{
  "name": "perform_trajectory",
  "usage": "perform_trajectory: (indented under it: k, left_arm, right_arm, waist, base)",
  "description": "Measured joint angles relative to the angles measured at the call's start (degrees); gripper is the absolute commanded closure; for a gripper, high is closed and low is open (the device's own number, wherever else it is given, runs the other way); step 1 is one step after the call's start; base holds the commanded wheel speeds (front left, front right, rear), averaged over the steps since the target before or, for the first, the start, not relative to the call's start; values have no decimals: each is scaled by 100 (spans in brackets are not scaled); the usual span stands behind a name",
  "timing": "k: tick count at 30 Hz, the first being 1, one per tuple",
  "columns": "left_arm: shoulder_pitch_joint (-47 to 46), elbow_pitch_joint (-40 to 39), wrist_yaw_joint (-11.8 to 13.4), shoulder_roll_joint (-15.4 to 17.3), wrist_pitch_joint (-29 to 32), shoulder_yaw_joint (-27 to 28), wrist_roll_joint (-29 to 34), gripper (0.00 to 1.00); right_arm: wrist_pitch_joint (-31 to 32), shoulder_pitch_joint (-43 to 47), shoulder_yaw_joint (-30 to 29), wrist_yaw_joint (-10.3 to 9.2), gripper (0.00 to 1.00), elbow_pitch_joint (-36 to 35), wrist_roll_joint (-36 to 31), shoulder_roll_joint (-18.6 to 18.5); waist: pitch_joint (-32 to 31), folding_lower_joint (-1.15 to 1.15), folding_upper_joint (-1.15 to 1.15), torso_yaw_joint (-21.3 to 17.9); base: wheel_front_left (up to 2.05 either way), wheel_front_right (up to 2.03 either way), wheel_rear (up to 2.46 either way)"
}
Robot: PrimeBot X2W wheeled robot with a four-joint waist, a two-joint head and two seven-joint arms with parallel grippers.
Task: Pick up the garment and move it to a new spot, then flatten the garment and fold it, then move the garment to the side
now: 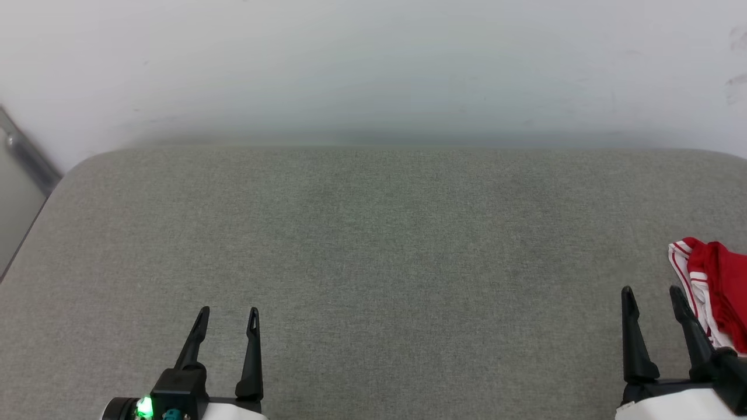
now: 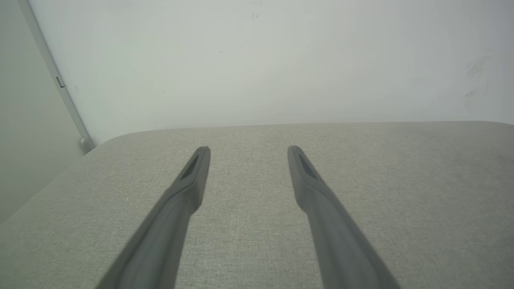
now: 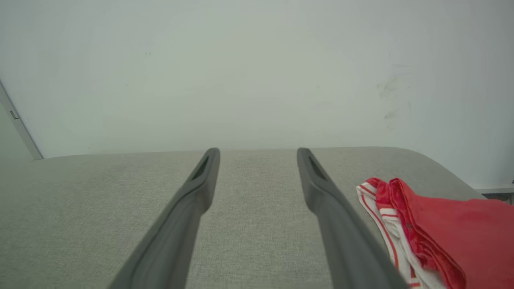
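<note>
1. At the far left, beyond the table's (image 1: 373,233) rounded left corner, a grey metal strip (image 1: 26,154) runs slanted down the white wall (image 1: 373,70).
2. The left gripper (image 1: 229,310) sits over the table's near left part. Its two dark fingers (image 2: 188,188) are spread wide apart with nothing between them, pointing toward the table's far edge. A green light (image 1: 144,407) glows at its base.
3. The middle of the table shows its grey woven fabric cover, which reaches back to the wall.
4. The right gripper (image 1: 651,289) sits over the table's near right part. Its fingers (image 3: 192,192) are likewise spread wide and hold nothing.
5. The garment (image 1: 721,280) lies folded at the table's right edge, just beside the right gripper's outer finger. Red cloth is folded over white trim with red stripes. In the head view the picture's edge cuts it off. The finger does not touch the cloth.
</note>
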Motion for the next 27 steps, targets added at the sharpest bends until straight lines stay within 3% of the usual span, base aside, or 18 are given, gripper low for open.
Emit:
perform_trajectory:
  k: [9,10,16,27]
  left_arm:
    - [89,79,-35,-8,0,-23,3,0]
    - [92,92,-38,-9,0,-22,-11,100]
    - [204,399,-46,-15,36,-58,-96,100]
    - [69,525,-148,-3,303,23,-1439,100]
  right_arm:
    - [0,399,-96,0,0,-168,-5,125]
    - [0,399,-86,0,100,-165,-5,129]
    - [47,400,-74,0,100,149,57,134]
    - [357,304,-71,0,100,316,1272,136]
  waist:
    - [-85,0,0,0]
    - [-85,0,0,-3]
    - [-85,1,0,-6]
    - [-76,1,0,-37]
  base:
    - [0,0,0]
    - [0,0,0]
    - [0,0,0]
    - [0,0,0]
